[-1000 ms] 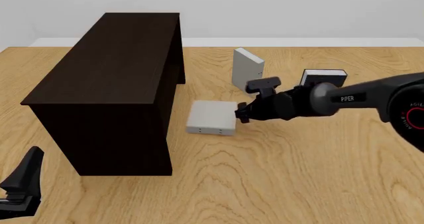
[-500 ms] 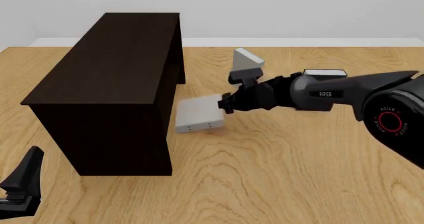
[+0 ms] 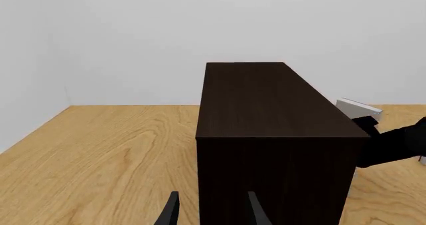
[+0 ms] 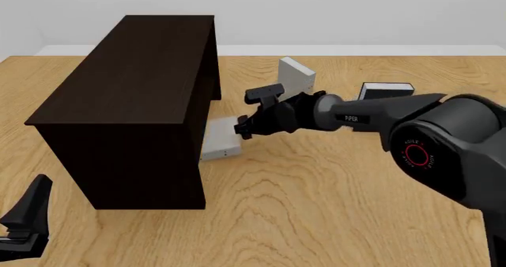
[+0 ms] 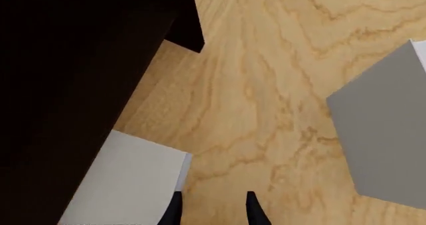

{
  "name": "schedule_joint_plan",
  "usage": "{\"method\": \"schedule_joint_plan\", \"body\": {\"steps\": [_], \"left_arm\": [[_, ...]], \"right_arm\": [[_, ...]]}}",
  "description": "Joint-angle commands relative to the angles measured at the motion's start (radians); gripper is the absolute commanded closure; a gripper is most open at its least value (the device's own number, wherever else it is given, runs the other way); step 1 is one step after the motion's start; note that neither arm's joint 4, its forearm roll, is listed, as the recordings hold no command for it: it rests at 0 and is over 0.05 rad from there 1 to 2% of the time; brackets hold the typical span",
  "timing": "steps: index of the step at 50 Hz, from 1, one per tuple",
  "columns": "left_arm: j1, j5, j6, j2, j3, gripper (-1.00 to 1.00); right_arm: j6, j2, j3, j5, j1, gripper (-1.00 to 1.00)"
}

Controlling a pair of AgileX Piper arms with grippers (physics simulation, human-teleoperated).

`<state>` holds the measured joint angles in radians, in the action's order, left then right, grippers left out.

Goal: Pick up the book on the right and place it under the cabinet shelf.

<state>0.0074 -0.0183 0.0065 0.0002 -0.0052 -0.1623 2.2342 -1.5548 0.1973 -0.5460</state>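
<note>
1. Your right gripper (image 4: 244, 126) sits at the book's (image 4: 220, 140) right edge; grip cannot be judged.
2. Book lies flat on the desk (image 4: 332, 208), partly inside the cabinet (image 4: 130, 101) recess.
3. Your left gripper (image 3: 210, 212) is parted, holding nothing.

A very dark brown is shown on the cabinet shelf (image 4: 130, 95). The book (image 4: 220, 141) is coloured light grey, with tiny dark dots on its spine. The upright book (image 4: 294, 77) is also grey. The table (image 4: 332, 208) is patterned with light wood grain. The right arm (image 4: 380, 110) is painted black.
</note>
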Motion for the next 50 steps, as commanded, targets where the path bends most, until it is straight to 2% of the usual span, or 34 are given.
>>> {"method": "schedule_joint_plan", "body": {"steps": [1,19,34,39,43,50], "left_arm": [[0.000,0.002,0.000,0.000,0.000,-1.00],[0.000,0.006,0.000,0.000,-0.002,-1.00],[0.001,0.007,0.000,0.000,-0.003,-1.00],[0.001,0.005,0.000,0.000,-0.002,-1.00],[0.001,0.004,0.000,0.000,-0.001,-1.00],[0.001,0.003,0.000,0.000,0.000,-1.00]], "right_arm": [[-0.003,0.074,-0.048,-0.043,-0.087,-1.00],[-0.010,0.123,-0.154,0.000,-0.150,-1.00],[-0.015,0.135,-0.171,0.007,-0.169,-1.00],[-0.005,0.111,-0.131,-0.009,-0.149,-1.00],[0.032,0.086,-0.077,-0.026,-0.085,-1.00],[0.038,0.031,0.028,-0.078,-0.038,-1.00]]}}
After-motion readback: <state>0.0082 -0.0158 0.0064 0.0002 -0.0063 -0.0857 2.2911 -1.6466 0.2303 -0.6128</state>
